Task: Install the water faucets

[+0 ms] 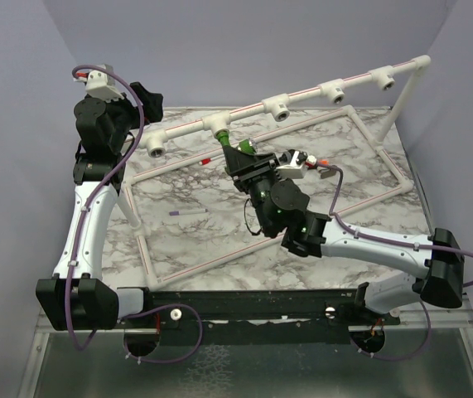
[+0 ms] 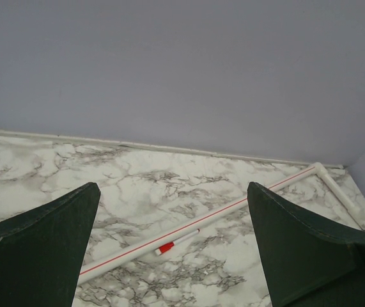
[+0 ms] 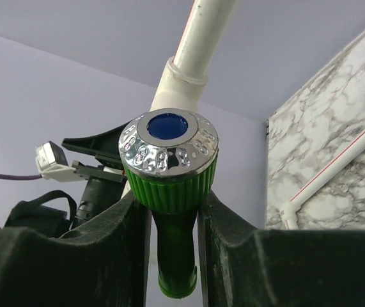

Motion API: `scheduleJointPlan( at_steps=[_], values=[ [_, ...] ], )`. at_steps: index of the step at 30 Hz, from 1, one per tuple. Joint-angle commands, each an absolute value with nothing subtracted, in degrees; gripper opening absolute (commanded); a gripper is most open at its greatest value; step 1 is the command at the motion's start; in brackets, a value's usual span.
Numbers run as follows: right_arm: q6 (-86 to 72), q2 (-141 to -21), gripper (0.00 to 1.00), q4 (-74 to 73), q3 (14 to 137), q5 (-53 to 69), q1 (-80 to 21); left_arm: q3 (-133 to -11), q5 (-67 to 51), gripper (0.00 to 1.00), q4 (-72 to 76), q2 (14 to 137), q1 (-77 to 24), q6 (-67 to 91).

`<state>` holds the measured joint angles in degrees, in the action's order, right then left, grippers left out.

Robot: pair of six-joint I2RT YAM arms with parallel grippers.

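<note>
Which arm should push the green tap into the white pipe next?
Right. The right gripper holds the green faucet right by a white T-socket. The left gripper is open, empty and off to the side.

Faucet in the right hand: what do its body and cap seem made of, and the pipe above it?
Faucet body: likely plastic, glossy bright green, moulded ribs round the collar. Cap: mirror-bright silvery rim, probably chrome-plated plastic or metal; blue centre. Pipe: matte white, looks like PVC, with a red stripe.
</note>
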<state>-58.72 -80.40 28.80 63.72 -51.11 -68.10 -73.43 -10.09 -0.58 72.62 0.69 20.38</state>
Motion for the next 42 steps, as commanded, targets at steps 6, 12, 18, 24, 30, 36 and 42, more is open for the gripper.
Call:
scheduleJointPlan(
  at_steps=[6, 12, 18, 24, 30, 36, 42],
  values=[
    [-89.7, -82.3, 0.01, 5.5, 63.8, -41.0, -67.4, -68.9, -11.7, 0.99, -11.2, 76.0, 1.0, 20.7],
    [-98.0, -82.0, 0.01, 8.1, 60.6, -34.6, -65.9, -68.9, -11.5, 0.99, -11.2, 76.1, 1.0, 20.7],
    [-98.8, -82.4, 0.01, 8.3, 60.4, -32.6, -65.7, -68.9, -11.4, 0.99, -11.2, 76.1, 1.0, 20.6],
    [-93.3, -81.4, 0.17, 10.1, 60.5, -32.7, -65.4, -68.9, -11.4, 0.99, -11.2, 76.3, 1.0, 20.6],
    [-87.6, -80.2, 0.36, 15.1, 58.9, -33.1, -65.4, -68.8, -11.5, 0.99, -11.2, 76.4, 1.0, 20.7],
    [-81.2, -78.4, 0.54, 20.4, 56.5, -33.1, -65.4, -68.8, -11.5, 0.99, -11.2, 76.4, 1.0, 20.7],
    [-77.9, -76.7, 0.60, 23.0, 55.0, -32.0, -65.4, -68.8, -11.5, 0.99, -11.2, 76.4, 1.0, 20.7]
  ],
)
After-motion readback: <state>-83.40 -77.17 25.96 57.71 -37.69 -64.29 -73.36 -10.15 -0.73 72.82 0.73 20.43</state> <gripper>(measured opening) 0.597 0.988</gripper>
